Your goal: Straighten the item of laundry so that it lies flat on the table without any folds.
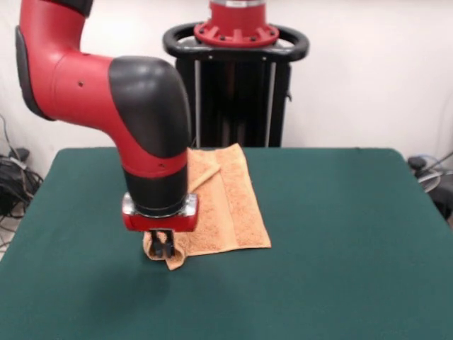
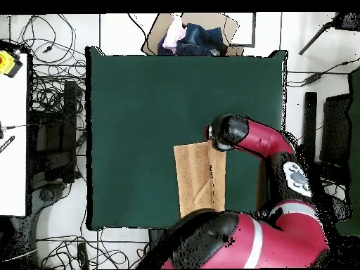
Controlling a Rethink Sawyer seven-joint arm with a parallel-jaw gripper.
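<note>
Judging progress as early: towel point(image 1: 230, 205) not yet flat, doubled lengthwise, with a fold line running along its length and one layer lying over the other in both views. Lies on the green surface point(image 1: 340, 234), near the middle toward the pedestal side, far end close to the surface's far edge in the front view. Near corner bunched and slightly raised right at the gripper point(image 1: 163, 245). Gripper down at that corner, apparently pinching cloth, though fingers dark and small against the towel; cannot tell for certain whether pressed together or spread. Left to do, by this reading: opening the folded layer out sideways and smoothing the bunched corner. Hidden: towel's left part behind the arm in the front view; gripper itself covered by the wrist from overhead; band stripes not discernible.
</note>
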